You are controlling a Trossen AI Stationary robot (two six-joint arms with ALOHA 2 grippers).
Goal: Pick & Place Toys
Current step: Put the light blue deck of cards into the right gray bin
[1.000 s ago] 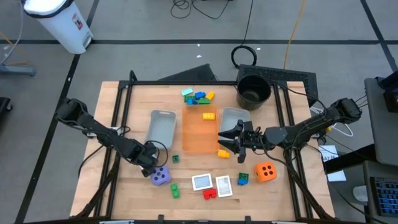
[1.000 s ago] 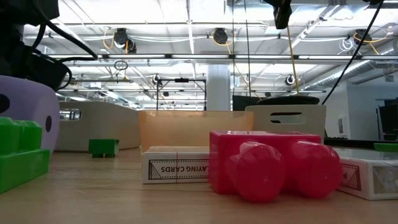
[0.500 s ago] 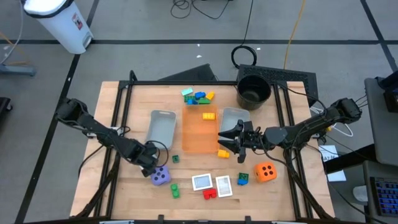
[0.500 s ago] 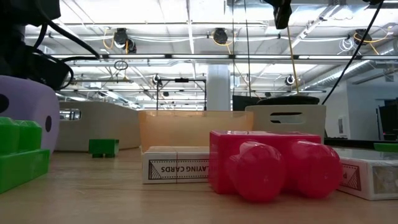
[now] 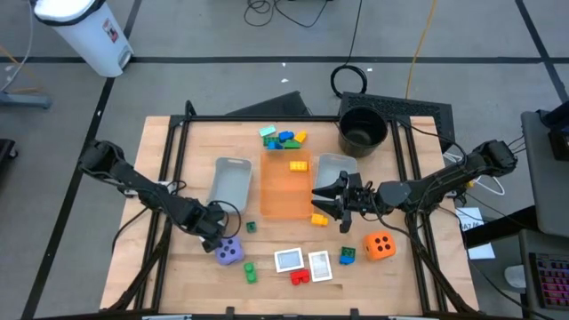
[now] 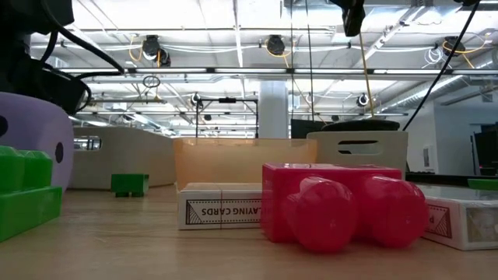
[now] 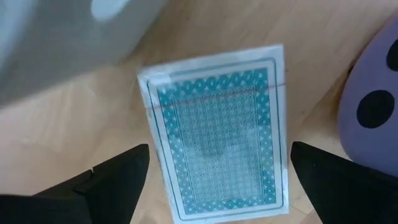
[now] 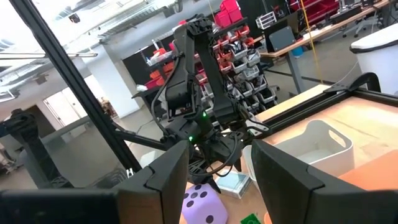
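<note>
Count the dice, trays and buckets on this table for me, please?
Dice: 2 (purple die, orange die)
Grey trays: 2 (left grey tray, right grey tray)
Orange tray: 1
Black bucket: 1
Total: 6

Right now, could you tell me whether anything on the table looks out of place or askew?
Toys lie loose on the wood: a brick pile behind the orange tray, a purple die by the left gripper, and a card lying askew under it.
</note>
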